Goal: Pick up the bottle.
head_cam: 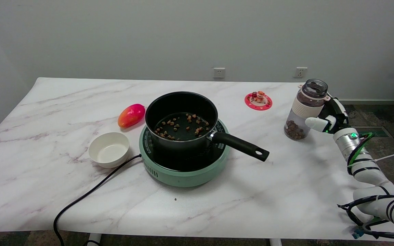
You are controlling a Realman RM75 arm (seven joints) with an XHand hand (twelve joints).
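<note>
The right arm (371, 167) is built of rounded white segments ringed with thin black bands. Its wrist section nearest the hand is a polished silver cylinder (345, 140) with a small glowing green light (354, 135) on top. Black and green cables (361, 150) loop along the arm beside that cylinder and bunch lower down near the elbow. The right hand (330, 118) above the cylinder is black with white finger shells

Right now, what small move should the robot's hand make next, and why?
Probably move the open right hand further left around the bottle. The hand sits right beside it, a finger reaching across its front, but the bottle seems to stand on the table, so no firm grip shows yet.
</note>
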